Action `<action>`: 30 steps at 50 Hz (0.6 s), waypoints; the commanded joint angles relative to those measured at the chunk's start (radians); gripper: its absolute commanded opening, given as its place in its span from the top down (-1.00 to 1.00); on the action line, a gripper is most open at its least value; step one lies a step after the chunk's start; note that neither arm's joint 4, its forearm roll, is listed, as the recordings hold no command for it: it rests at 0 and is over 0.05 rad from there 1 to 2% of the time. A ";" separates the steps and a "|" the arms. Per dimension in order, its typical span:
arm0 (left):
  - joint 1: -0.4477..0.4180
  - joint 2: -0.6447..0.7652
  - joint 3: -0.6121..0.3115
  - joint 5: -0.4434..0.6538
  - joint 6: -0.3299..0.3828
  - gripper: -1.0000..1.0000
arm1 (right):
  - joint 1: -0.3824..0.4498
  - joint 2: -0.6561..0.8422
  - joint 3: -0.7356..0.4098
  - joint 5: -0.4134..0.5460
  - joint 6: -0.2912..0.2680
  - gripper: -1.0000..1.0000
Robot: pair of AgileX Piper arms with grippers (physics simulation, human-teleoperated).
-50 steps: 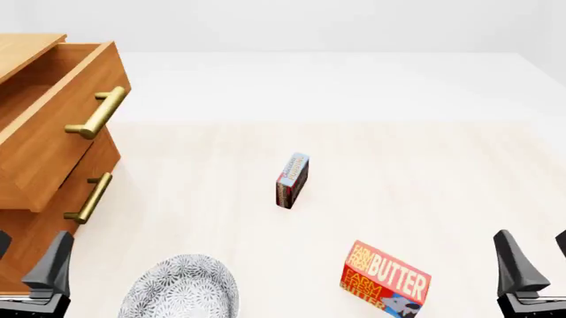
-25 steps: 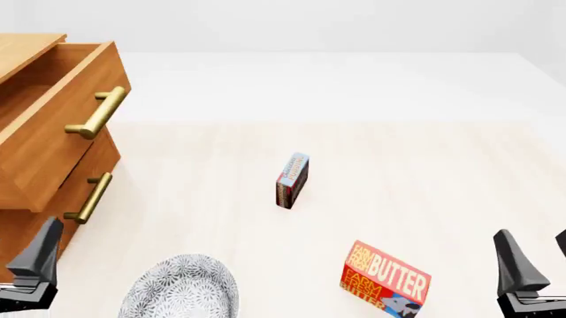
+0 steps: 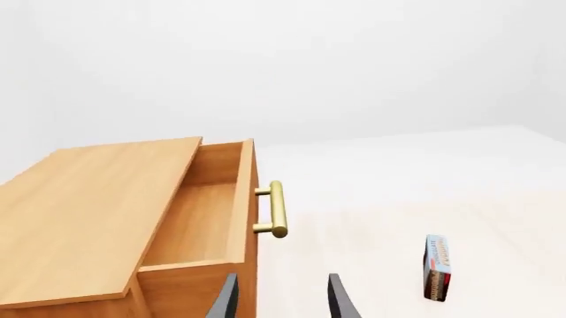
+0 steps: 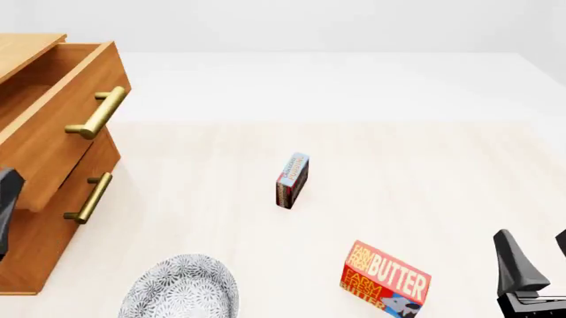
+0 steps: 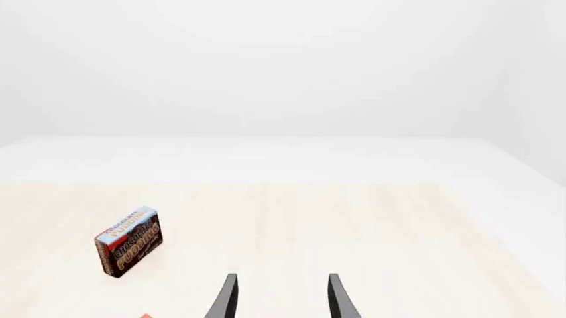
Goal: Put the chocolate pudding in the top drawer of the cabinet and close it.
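From my front camera I see the cabinet (image 4: pixel 36 218) standing at the far left of the table (image 4: pixel 425 172), with its top drawer (image 4: pixel 62 126) pulled out and its inside bare wood as far as I can see into it. The drawer's brass handle (image 4: pixel 97 112) sits on its front, and a second brass handle (image 4: pixel 89 197) marks the lower drawer (image 4: pixel 66 192), which is pushed in. The chocolate pudding (image 4: pixel 292 180) stands on a narrow edge near the middle of the table, well apart from the cabinet and from both arms. Nearer to me, a red butter box (image 4: pixel 386 279) lies tilted, and a patterned grey bowl (image 4: pixel 181 288) sits at the bottom edge, left of the butter. My left gripper (image 3: pixel 281 301) hangs up beside the cabinet's front corner; through its wrist camera I look down into the open drawer, and its two dark fingers stand spread with nothing between them. In the front view only a dark sliver of it shows at the left edge. My right gripper (image 5: pixel 281 298) sits low at the table's right near corner, its fingers likewise parted and empty, and its wrist camera shows the pudding box out ahead on the light wood.
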 commanded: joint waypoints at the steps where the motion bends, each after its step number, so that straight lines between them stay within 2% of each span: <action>1: -0.006 0.091 -0.151 0.065 0.013 -1.00 | 0.000 0.001 0.000 -0.001 0.000 -1.00; 2: -0.006 0.111 -0.188 0.083 0.018 -1.00 | 0.000 0.001 0.000 -0.001 0.000 -1.00; 12: -0.018 0.200 -0.335 0.155 0.012 -1.00 | 0.000 0.001 0.000 -0.001 0.000 -1.00; 14: -0.026 0.216 -0.344 0.148 0.066 -1.00 | 0.000 0.001 0.000 -0.001 0.000 -1.00; 15: -0.023 0.227 -0.353 0.149 0.025 -1.00 | 0.000 0.001 0.000 -0.001 0.000 -1.00; 16: -0.016 0.247 -0.355 0.153 0.017 -1.00 | 0.000 0.001 0.000 -0.001 0.000 -1.00; 19: -0.036 0.263 -0.360 0.143 0.041 -1.00 | 0.000 0.001 0.000 0.000 0.000 -1.00; 22: -0.051 0.293 -0.399 0.159 0.034 -1.00 | 0.000 0.000 0.000 0.000 0.000 -1.00; 23: -0.054 0.306 -0.416 0.169 0.035 -1.00 | 0.001 -0.012 -0.063 0.077 0.000 -1.00; 26: -0.061 0.340 -0.444 0.191 0.000 -1.00 | 0.001 -0.012 -0.065 0.078 0.000 -1.00; 30: -0.036 0.370 -0.469 0.220 -0.005 -1.00 | 0.001 -0.012 -0.065 0.078 0.000 -1.00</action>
